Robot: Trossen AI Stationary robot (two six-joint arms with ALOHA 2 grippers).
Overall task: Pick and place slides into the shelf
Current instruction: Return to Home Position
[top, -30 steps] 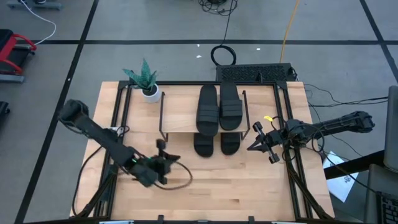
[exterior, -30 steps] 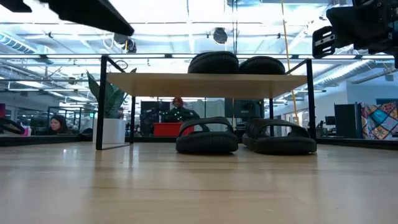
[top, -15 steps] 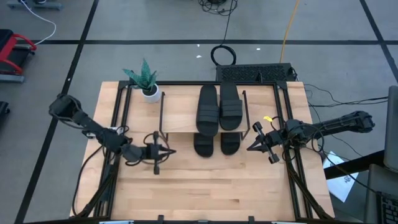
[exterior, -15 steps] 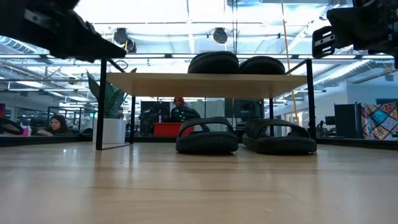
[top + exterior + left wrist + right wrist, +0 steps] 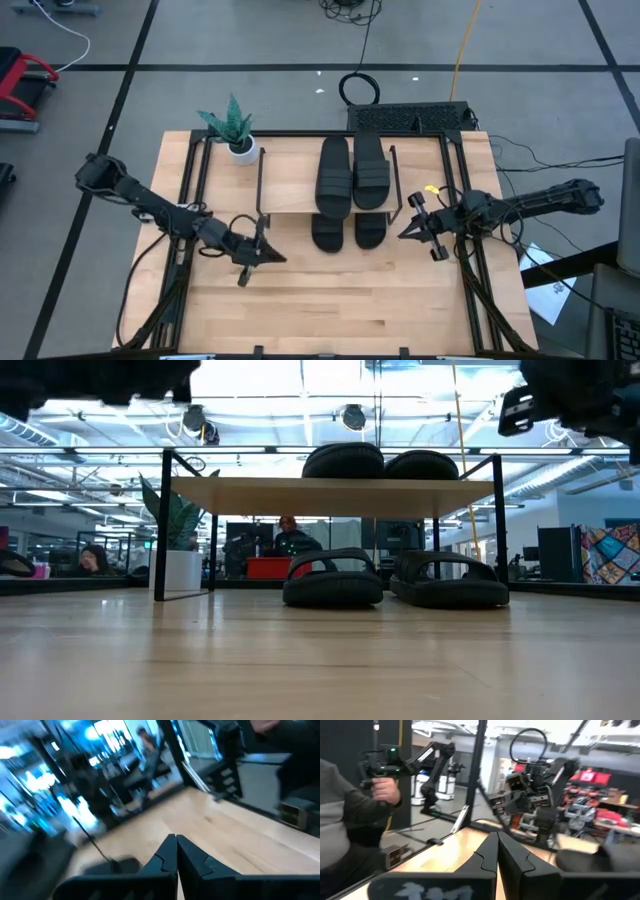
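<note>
Judging by the present layout, looks complete apart from the retreat. Two slides [image 5: 333, 175] laid side by side on the top board of the shelf [image 5: 290, 190]. The other two tucked beneath it on the table [image 5: 350, 300], near ends poking out past the front edge, probably slid in only as deep as reach under the board allowed. Left gripper [image 5: 272, 256] over bare table near the shelf's front left corner, fingers pressed together on nothing. Right gripper [image 5: 405, 235] just beside the front right post, likewise closed tight and empty. Makes sense: nothing left to carry, so no call for spread jaws. Held well above the tabletop, presumably to clear the thin wire frame while pulling away to rest.
</note>
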